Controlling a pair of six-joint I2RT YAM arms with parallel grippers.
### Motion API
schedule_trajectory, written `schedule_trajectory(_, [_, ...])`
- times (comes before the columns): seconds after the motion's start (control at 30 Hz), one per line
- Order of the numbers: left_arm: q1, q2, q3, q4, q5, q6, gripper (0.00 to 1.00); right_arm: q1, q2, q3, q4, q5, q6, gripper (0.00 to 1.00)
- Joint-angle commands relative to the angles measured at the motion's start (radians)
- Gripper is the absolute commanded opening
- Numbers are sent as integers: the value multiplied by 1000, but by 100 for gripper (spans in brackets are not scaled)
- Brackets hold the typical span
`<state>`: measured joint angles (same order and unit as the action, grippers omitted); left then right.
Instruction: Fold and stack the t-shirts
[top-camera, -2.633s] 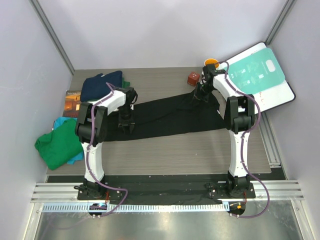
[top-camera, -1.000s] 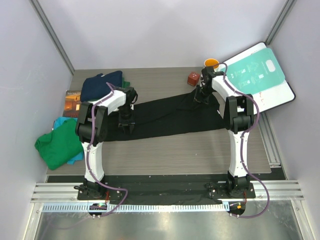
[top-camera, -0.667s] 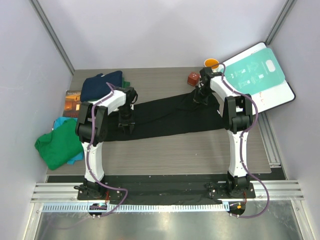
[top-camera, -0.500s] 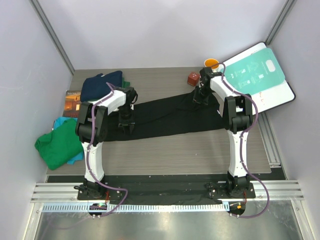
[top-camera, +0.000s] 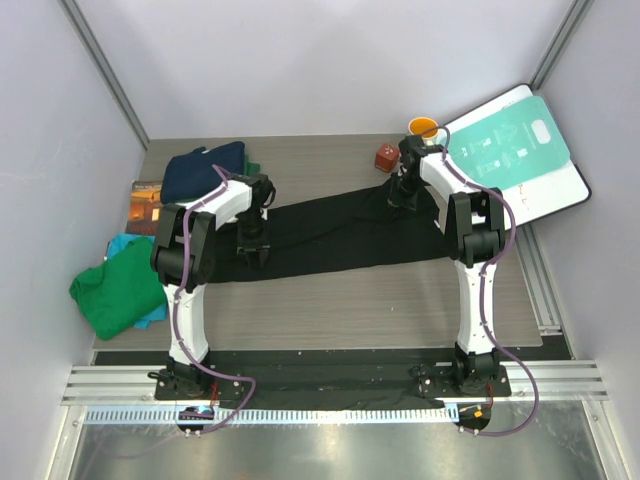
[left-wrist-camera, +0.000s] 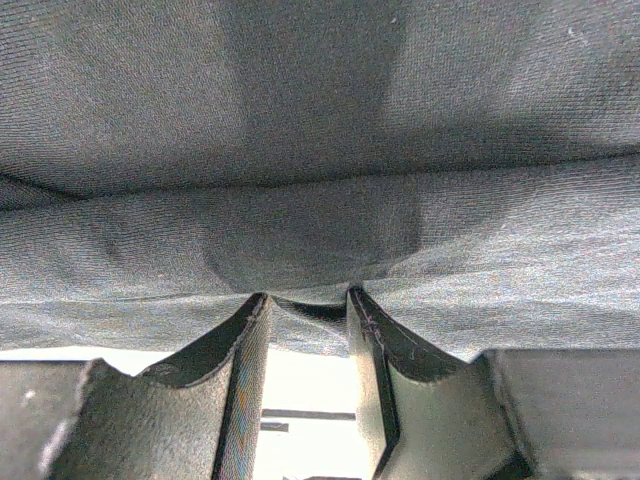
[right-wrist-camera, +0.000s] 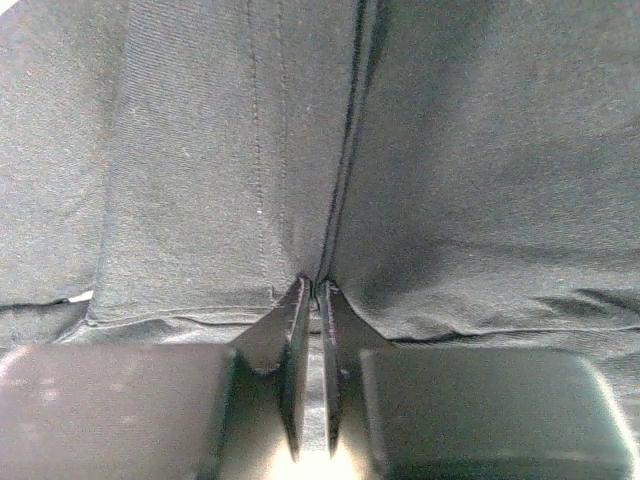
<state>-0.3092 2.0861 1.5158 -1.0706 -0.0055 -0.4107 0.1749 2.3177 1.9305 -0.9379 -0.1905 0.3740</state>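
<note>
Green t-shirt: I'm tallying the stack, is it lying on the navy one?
No, the green t-shirt lies crumpled at the near left, clearly apart from the navy t-shirt farther back.

You're reaching both arms forward over table, wrists pitching down. Left gripper (top-camera: 250, 250) is at black t-shirt (top-camera: 340, 235) with part-spread fingers (left-wrist-camera: 240, 350). Right gripper (right-wrist-camera: 312, 285) is nipping it, fingers nearly touching.

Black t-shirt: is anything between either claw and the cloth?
Nothing visible. The left claw is part open at the black t-shirt, and the right claw is closed on a fold near the shirt's right end. No other item lies between them.
</note>
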Motion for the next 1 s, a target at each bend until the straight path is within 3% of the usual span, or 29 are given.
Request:
schedule_trajectory(0.0, [1, 32, -29, 58, -2, 7, 37, 8, -4, -2, 24, -12, 14, 9])
schedule_trajectory(0.23, [1, 40, -8, 52, 2, 7, 37, 8, -14, 16, 17, -15, 22, 1])
schedule_trajectory(0.97, [1, 29, -9, 54, 2, 7, 37, 9, 2, 254, -50, -73, 54, 1])
